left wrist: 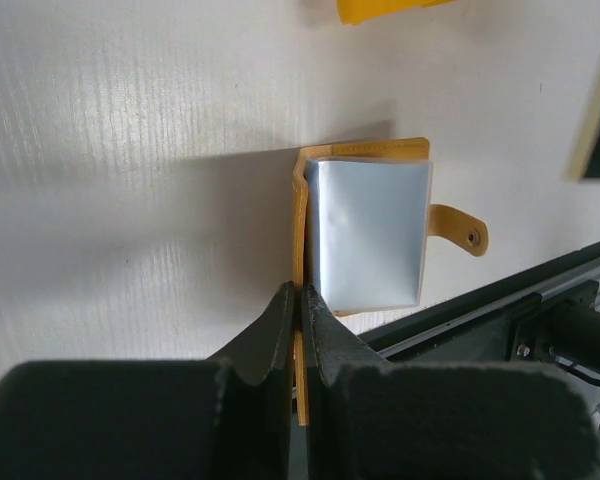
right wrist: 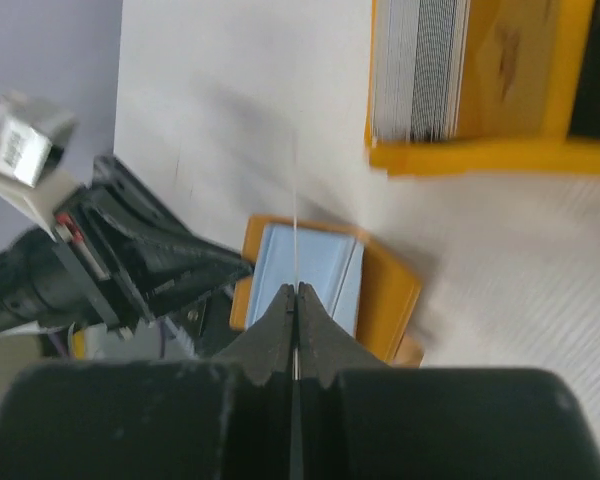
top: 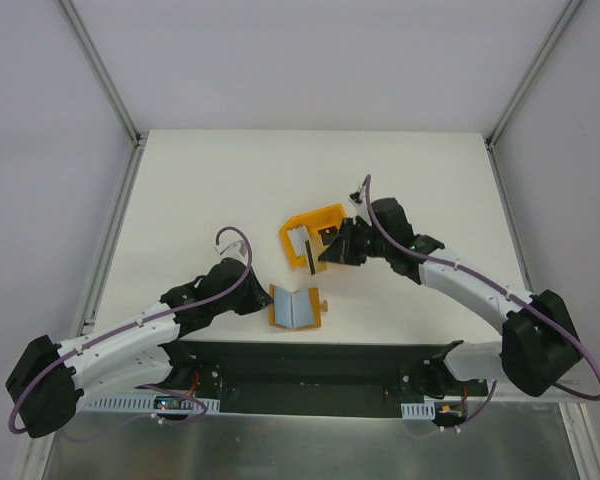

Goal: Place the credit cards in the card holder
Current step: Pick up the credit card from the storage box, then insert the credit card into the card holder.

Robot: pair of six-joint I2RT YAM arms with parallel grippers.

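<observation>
Overhead, the holder (top: 296,308) lies open close to the table's (top: 210,190) near edge, its fold running near to far. Bare white surface spreads left, right and far beyond the bin (top: 320,213). The left gripper (top: 259,300) meets the holder's left flap. The right gripper (top: 325,256) hangs between bin and holder, pinching a dark-striped card (top: 309,254) stood on edge. Grey walls (top: 40,150) close in three sides.

From the left wrist, the fingers (left wrist: 278,325) press together on the holder's orange cover edge. The grey pocket faces up and the snap tab (left wrist: 460,230) points right, near the rail (left wrist: 540,290).

From the right wrist, the jaws clamp the card, a thin line over the holder, and a stack (right wrist: 420,70) fills part of the bin.
</observation>
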